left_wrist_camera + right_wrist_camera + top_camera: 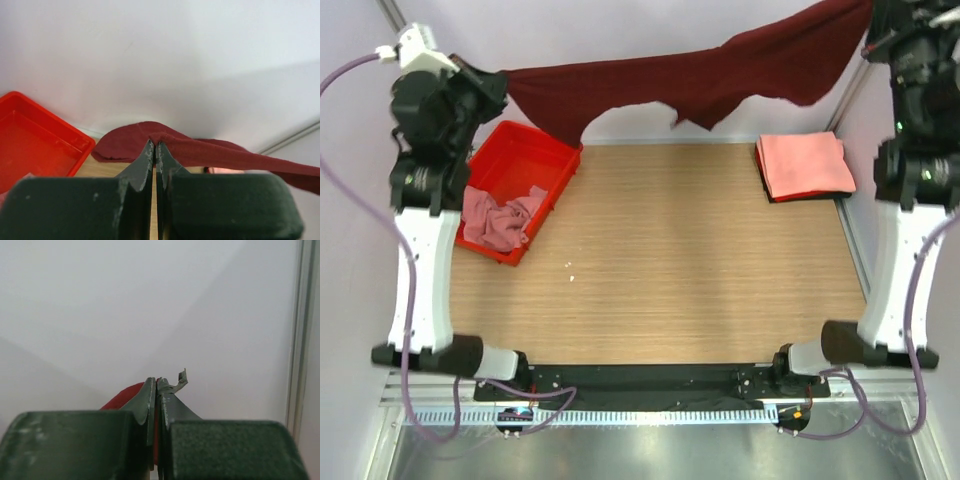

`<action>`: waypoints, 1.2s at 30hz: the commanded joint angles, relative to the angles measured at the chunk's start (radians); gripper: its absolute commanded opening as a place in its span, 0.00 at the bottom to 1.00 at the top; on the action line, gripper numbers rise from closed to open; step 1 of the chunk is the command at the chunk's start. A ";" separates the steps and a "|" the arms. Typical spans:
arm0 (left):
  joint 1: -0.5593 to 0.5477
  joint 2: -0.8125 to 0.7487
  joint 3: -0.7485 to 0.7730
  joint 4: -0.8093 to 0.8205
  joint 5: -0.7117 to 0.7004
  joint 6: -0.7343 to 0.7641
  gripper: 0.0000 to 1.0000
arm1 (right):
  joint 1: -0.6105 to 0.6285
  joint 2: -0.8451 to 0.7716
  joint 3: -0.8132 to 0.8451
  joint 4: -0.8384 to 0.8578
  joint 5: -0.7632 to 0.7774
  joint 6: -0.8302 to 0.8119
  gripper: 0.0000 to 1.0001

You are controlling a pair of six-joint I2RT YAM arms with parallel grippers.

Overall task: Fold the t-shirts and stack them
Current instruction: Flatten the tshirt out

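hanging shirt (700, 75) strung across back of desk (670, 260), above it, held between left jaws and right jaws. tray (525, 140) far-left on desk, crumpled shirt (495, 218) in its near end. folded shirt (805, 165) far-right on desk, well apart from tray.

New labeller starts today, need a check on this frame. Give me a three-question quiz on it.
1. True or false: only one gripper holds the maroon t-shirt.
2. Where is the folded salmon-pink shirt? A) near edge, centre B) far right of the table C) hanging in the air
3. Fill in: the crumpled dusty pink shirt lies in the ____.
Key: 1 false: left gripper and right gripper both pinch it; 2 B; 3 red tray.
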 commanded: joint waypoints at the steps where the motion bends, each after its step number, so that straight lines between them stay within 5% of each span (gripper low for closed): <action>1: 0.008 -0.159 -0.074 0.095 0.011 0.012 0.00 | -0.007 -0.183 -0.070 0.011 0.004 -0.062 0.01; 9: 0.008 -0.470 -0.315 -0.003 0.118 0.009 0.00 | -0.007 -0.462 -0.200 -0.275 0.077 -0.117 0.01; 17: 0.008 -0.489 -0.024 -0.208 0.097 0.064 0.00 | 0.016 -0.479 0.122 -0.473 0.159 -0.116 0.01; 27: 0.008 -0.193 0.048 -0.221 -0.015 0.135 0.00 | 0.102 -0.231 0.065 -0.343 0.193 -0.217 0.01; 36: 0.008 0.010 -0.242 0.036 -0.026 0.195 0.00 | 0.064 -0.090 -0.476 0.031 0.043 -0.215 0.01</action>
